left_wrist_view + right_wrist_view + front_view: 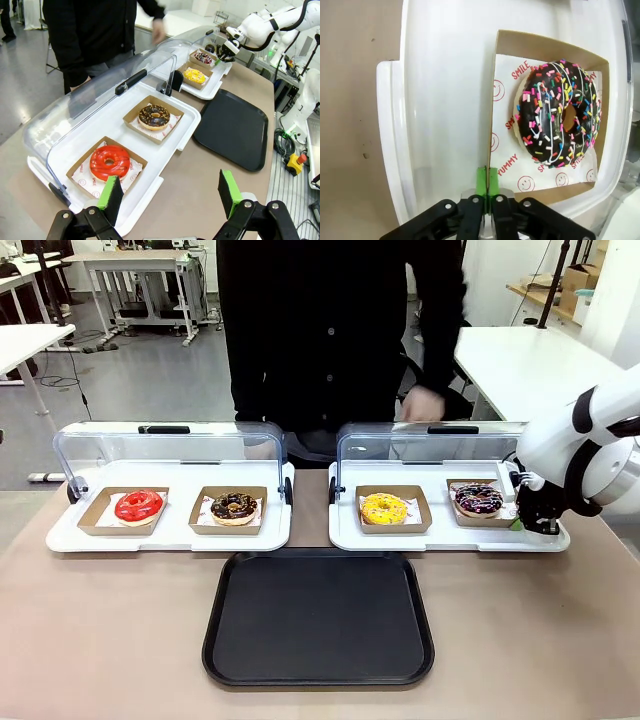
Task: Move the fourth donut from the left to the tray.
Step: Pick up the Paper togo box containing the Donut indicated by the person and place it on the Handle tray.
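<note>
Right gripper (487,175): fingers pinched together, with the wall of the cardboard holder (492,100) clamped between the green pads. Right arm reaches in from the right side, wrist angled down. Left gripper (169,192): fingers spread wide, pads facing each other.

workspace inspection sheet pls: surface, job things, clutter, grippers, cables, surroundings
surface: brown table.
job's things: fourth donut in its holder on the right display tray; black tray at middle front.
clutter: red donut, chocolate donut, yellow donut, each in a holder; clear lids raised.
grippers: right gripper shut on the holder's wall; left gripper open above the table.
cables: coil on the floor.
surroundings: person at far side; white tables behind.
</note>
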Available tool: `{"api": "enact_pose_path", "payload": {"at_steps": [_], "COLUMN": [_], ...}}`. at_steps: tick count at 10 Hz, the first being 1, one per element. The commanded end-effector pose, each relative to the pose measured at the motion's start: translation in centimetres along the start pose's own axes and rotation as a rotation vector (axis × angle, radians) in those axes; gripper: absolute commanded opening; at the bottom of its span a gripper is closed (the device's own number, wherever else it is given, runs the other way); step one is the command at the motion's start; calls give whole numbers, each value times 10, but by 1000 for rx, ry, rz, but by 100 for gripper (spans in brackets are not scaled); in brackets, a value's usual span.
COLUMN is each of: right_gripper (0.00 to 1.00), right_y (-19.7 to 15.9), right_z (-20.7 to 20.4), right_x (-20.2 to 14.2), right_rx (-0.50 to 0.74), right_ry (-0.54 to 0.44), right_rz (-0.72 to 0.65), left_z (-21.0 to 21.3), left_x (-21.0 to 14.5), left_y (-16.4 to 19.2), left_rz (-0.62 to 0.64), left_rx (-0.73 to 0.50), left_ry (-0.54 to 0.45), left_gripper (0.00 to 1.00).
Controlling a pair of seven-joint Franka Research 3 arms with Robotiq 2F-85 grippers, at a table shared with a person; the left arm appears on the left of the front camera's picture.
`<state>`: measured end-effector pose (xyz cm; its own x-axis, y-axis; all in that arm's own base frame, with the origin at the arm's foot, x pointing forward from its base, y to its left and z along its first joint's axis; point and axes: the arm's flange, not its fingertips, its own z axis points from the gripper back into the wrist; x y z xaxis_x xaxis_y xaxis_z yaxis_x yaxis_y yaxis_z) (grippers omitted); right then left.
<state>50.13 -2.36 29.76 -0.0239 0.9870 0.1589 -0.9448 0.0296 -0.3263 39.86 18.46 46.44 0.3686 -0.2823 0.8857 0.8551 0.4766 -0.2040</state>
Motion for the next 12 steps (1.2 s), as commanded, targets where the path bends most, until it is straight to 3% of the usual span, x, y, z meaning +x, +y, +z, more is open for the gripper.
{"api": "enact_pose_path", "payload": {"at_steps": [1,2,6,12], "right_gripper": [0,2,2,2], "right_y": [0,0,15,82], "right_z": [0,0,66,122], "right_x": [0,0,33,118], "right_rx": [-2,0,-70,-43], "right_ry": [-1,0,-38,-68], "right_rz": [-5,0,11,-23], "left_z": [1,1,1,1], "left_x": [0,0,0,0], "left_y": [-1,-1,-1,-1], "left_rz": [-19,-19,-19,-19], "left_rx": [-5,-5,-5,-5], "left_ry": [-9,-9,-9,-9], "left_gripper": [100,100,100,100]}}
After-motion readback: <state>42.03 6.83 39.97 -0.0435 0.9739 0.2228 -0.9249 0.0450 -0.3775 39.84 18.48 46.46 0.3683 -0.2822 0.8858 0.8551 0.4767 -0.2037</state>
